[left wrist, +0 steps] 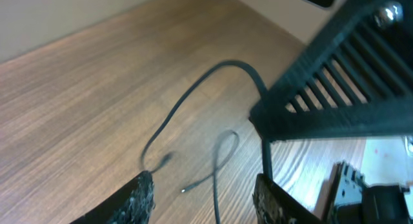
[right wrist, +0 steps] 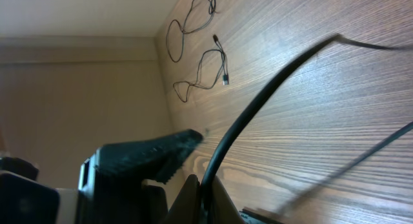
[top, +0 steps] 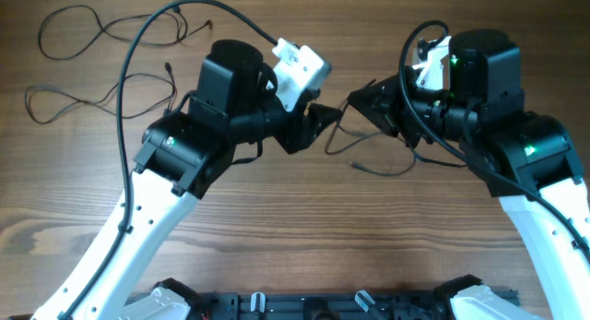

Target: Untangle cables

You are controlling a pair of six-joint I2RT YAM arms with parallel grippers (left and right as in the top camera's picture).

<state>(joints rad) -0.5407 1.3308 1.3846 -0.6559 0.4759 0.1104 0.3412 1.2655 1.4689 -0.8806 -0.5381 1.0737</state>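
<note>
Left arm point(top: 138, 219) and right arm point(top: 544, 209), long white lower parts, chunky black joints point(top: 226, 76) up top, tiny green lights point(top: 529, 151), thick black cord point(top: 123, 126) looping over the left one, white box point(top: 300, 69) at its wrist, black ridged fingers point(left wrist: 335, 75)

Beneath me lies a wooden table point(top: 295, 228) — mid-brown, its long streaks of grain running from side to side in the overhead view. Along its near edge I see a black rail point(top: 304, 311) with small pale clips, and beyond another edge stands a plain beige wall point(right wrist: 77, 88) — paler in a band at the top
</note>
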